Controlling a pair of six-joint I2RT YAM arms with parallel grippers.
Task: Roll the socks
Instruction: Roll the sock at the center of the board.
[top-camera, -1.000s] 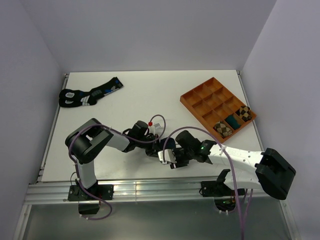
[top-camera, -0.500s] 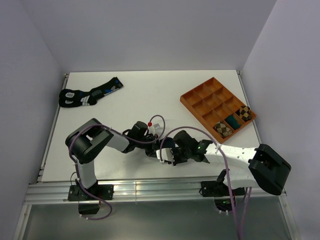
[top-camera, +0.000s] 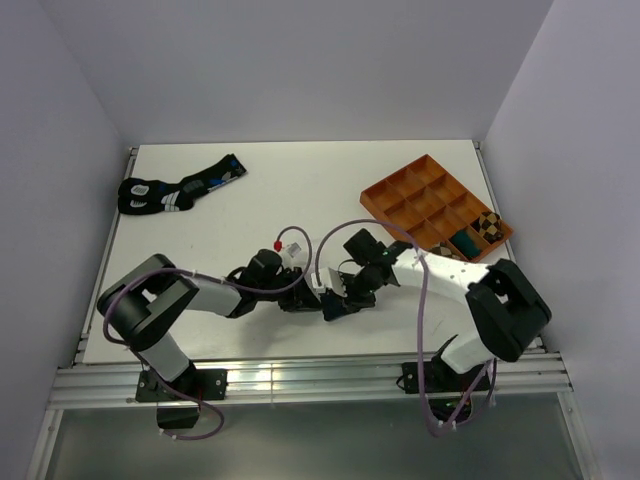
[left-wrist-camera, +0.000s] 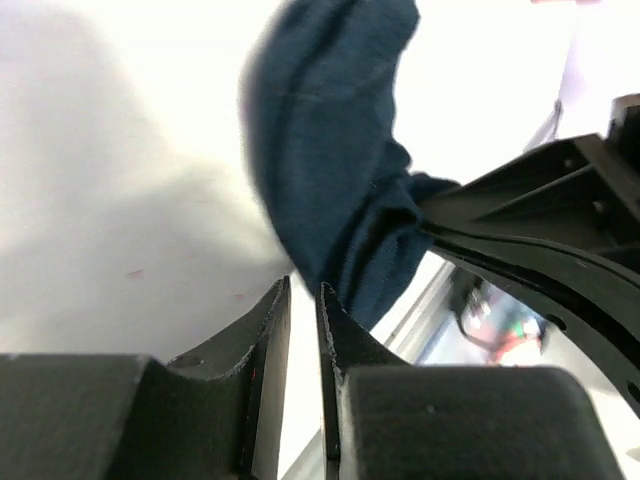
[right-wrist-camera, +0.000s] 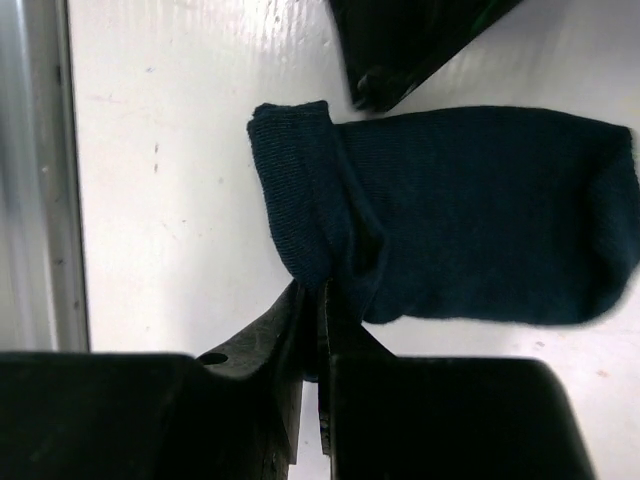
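Both arms have shifted left; the right gripper (right-wrist-camera: 318, 300) pinches the navy sock (right-wrist-camera: 470, 210) near the table's (top-camera: 300, 190) near edge, with the left gripper (left-wrist-camera: 303, 300) almost closed just beside it.

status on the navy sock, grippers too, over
Right gripper pinching navy sock at its folded end. Left gripper slightly open, tips at the sock. Black socks well clear, far left.

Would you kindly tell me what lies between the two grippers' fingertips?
The dark navy sock: in the right wrist view its folded end lies between the left gripper and the right gripper, which pinches its lower edge.
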